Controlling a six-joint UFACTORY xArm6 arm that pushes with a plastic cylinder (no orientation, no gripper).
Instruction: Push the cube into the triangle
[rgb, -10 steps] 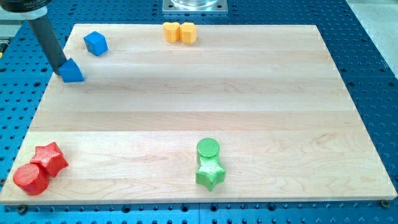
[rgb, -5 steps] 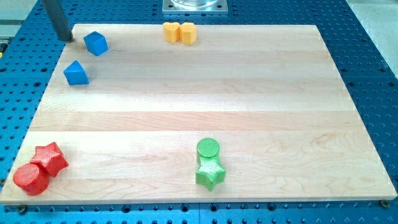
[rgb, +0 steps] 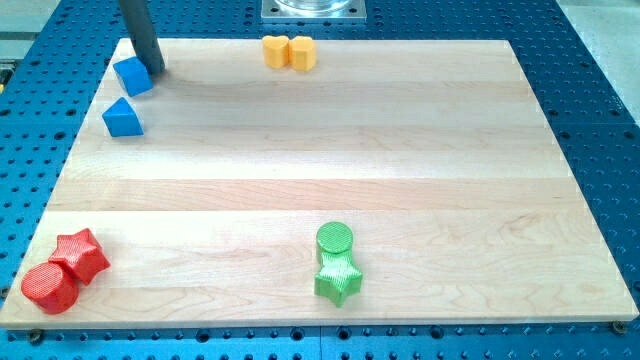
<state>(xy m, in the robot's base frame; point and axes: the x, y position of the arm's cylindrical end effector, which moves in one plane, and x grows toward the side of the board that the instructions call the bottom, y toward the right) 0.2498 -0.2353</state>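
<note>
The blue cube sits near the board's top left corner. The blue triangle lies just below it, a small gap apart. My tip is at the cube's upper right side, touching or almost touching it. The dark rod rises from there out of the view's top.
Two orange blocks sit together at the top edge. A green cylinder and green star sit at bottom centre. A red star and red cylinder sit at bottom left. The wooden board lies on a blue perforated table.
My tip left the triangle's left side, went up past the board's top left corner, then came to the cube's right. The cube has slid left and slightly down, towards the triangle.
</note>
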